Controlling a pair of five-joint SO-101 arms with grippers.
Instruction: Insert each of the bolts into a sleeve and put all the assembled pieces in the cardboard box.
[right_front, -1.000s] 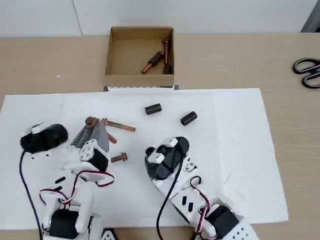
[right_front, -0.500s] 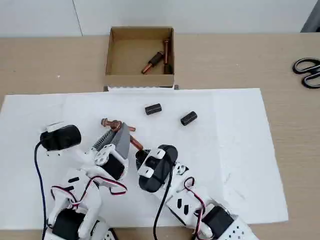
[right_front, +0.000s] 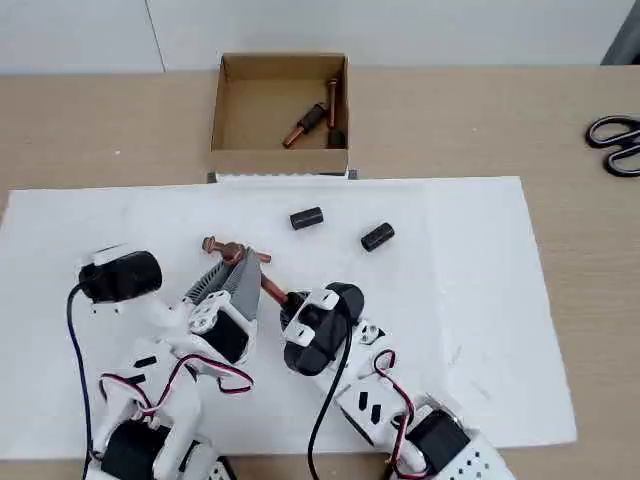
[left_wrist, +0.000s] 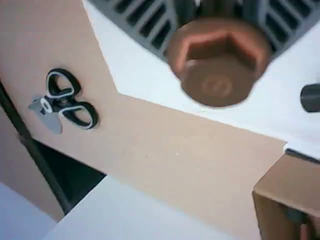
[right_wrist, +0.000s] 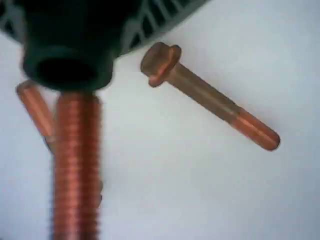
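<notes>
The left pincer (left_wrist: 210, 12) is clamped tight on a bolt (left_wrist: 217, 67). The right pincer (right_wrist: 75, 20) grips a sleeve (right_wrist: 67, 65), bolt tip at its mouth. The box (right_front: 280, 160) sits at twelve o'clock.

Both arms lean in from the near side, grippers almost meeting; the left gripper (right_front: 240, 268) clamps a bolt (left_wrist: 218, 65), the right gripper (right_front: 292, 301) clamps a sleeve (right_wrist: 67, 62).

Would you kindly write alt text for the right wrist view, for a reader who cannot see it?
A black sleeve held in the right gripper faces the camera, with a threaded copper bolt meeting its open end. A second bolt lies loose on the white paper nearby.
</notes>
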